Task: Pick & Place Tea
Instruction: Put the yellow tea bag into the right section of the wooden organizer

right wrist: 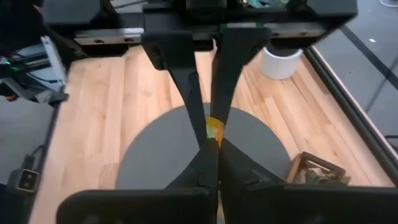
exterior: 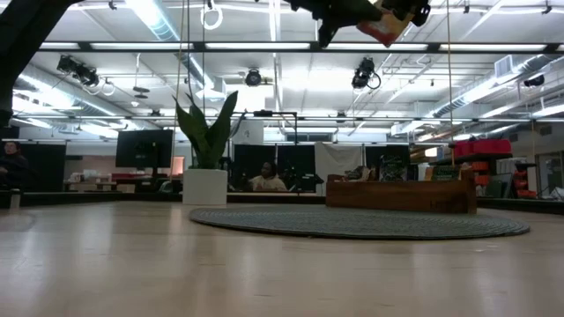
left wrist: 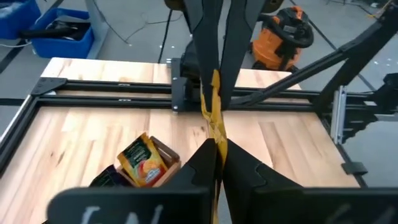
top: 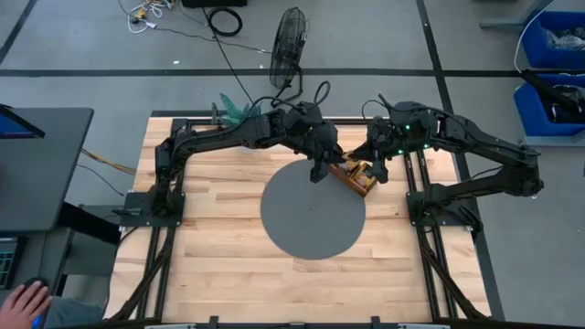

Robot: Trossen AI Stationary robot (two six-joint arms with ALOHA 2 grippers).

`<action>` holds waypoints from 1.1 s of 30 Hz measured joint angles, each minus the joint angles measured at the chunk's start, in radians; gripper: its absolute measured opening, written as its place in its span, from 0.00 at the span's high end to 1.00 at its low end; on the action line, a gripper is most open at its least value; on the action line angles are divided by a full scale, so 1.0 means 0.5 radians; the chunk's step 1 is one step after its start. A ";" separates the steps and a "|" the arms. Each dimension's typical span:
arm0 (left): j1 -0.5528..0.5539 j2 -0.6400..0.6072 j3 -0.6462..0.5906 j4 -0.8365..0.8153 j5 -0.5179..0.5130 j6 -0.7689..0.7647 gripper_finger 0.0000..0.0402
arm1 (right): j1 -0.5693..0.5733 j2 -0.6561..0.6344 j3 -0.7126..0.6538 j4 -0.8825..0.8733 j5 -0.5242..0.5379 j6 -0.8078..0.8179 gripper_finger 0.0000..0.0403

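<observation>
A yellow tea packet [left wrist: 214, 106] [right wrist: 214, 129] hangs in the air between my two grippers, edge-on in both wrist views. My left gripper [left wrist: 217, 146] is shut on one end and my right gripper [right wrist: 211, 146] on the other. They meet above the wooden tray [top: 355, 176] at the right rim of the round grey mat [top: 313, 208]. The tray holds more tea: a yellow-orange packet [left wrist: 142, 160] stands upright in it beside a dark one [left wrist: 106, 177]. In the low view the held packet [exterior: 388, 22] shows high above the table. My left gripper pinches the packet's end nearest it [left wrist: 217, 140] between its two fingers, coming from the table's left and slanting down. The packet is lifted clear and stands on edge. My right gripper pinches the opposite end [right wrist: 213, 138] between its two fingers, coming from the table's right and slanting down. The packet spans the short gap between the two grippers.
A potted green plant [exterior: 207, 132] in a white pot [right wrist: 280, 62] stands at the table's far left. Bare wood lies near of the mat. A person's hand [top: 23, 300] rests at a desk left of the table. Black frame rails [left wrist: 112, 93] run along the table's edges.
</observation>
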 joint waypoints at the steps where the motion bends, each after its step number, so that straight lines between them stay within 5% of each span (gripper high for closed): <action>1: 0.003 0.000 0.000 -0.007 -0.010 0.001 0.93 | 0.000 0.000 0.000 -0.014 0.021 -0.006 1.00; 12: 0.095 -0.046 0.001 -0.355 -0.224 0.117 0.86 | -0.169 -0.002 -0.079 -0.325 0.172 -0.071 1.00; 25: 0.151 -0.082 0.001 -0.479 -0.276 0.073 0.90 | -0.566 0.004 -0.829 -0.115 0.108 -0.054 1.00; 33: 0.152 -0.082 0.001 -0.477 -0.276 0.067 0.91 | -0.713 0.088 -1.045 0.056 0.039 -0.032 1.00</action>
